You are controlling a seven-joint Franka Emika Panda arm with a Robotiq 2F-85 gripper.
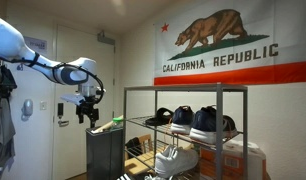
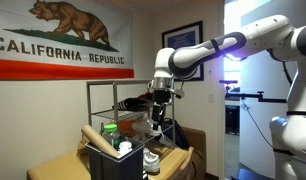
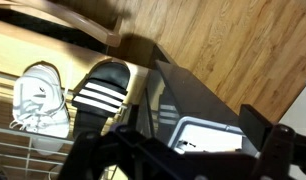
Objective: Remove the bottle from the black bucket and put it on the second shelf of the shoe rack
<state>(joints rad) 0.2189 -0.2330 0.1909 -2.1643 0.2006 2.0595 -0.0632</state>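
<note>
Hanging near the black bucket (image 1: 103,156), tool (image 1: 91,118) spread wide and empty, bottle (image 2: 110,131) untouched in the bucket.

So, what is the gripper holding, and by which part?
Nothing: the gripper hangs open and empty; the small pale green-topped bottle sits in the tall black bucket.

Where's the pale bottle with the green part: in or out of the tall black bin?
In. An exterior view shows the pale bottle poking from the top of the tall black bin; the end effector hangs apart.
</note>
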